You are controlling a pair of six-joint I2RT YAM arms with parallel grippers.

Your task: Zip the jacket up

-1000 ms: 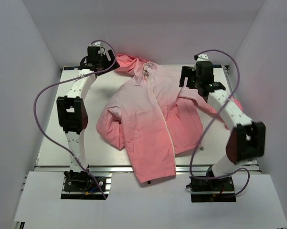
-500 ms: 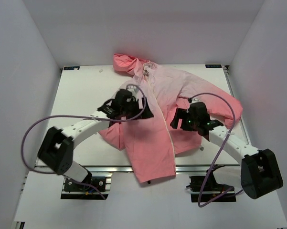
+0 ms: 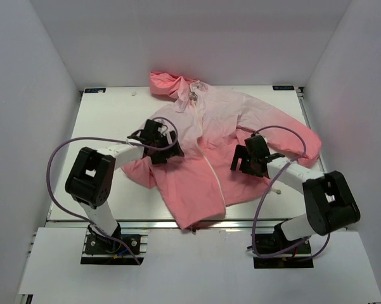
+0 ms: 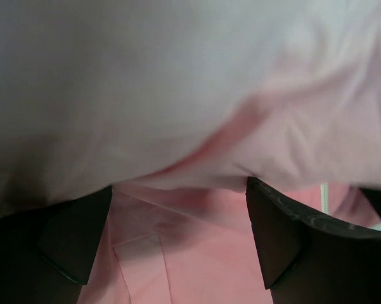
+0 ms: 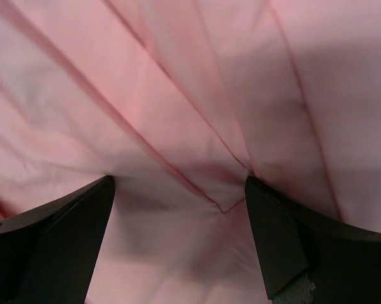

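Observation:
The pink hooded jacket (image 3: 206,152) lies spread on the white table (image 3: 108,117), hood at the far edge, hem at the near edge, its whitish zipper (image 3: 210,168) running down the middle. My left gripper (image 3: 168,154) is open, low over the jacket's left side near the sleeve; its view shows pale and coral fabric (image 4: 196,253) between the fingers (image 4: 276,231). My right gripper (image 3: 241,161) is open, pressed close over the jacket's right side; creased coral fabric (image 5: 177,126) fills its view between the fingers (image 5: 276,231).
White walls enclose the table on three sides. The jacket's hem (image 3: 193,221) hangs slightly over the table's near edge. Purple cables (image 3: 54,164) loop from both arms.
Both arms swung from the far corners down onto the jacket. The jacket's right sleeve stayed spread out and the body shifted and flattened. Both grippers drew a little nearer.

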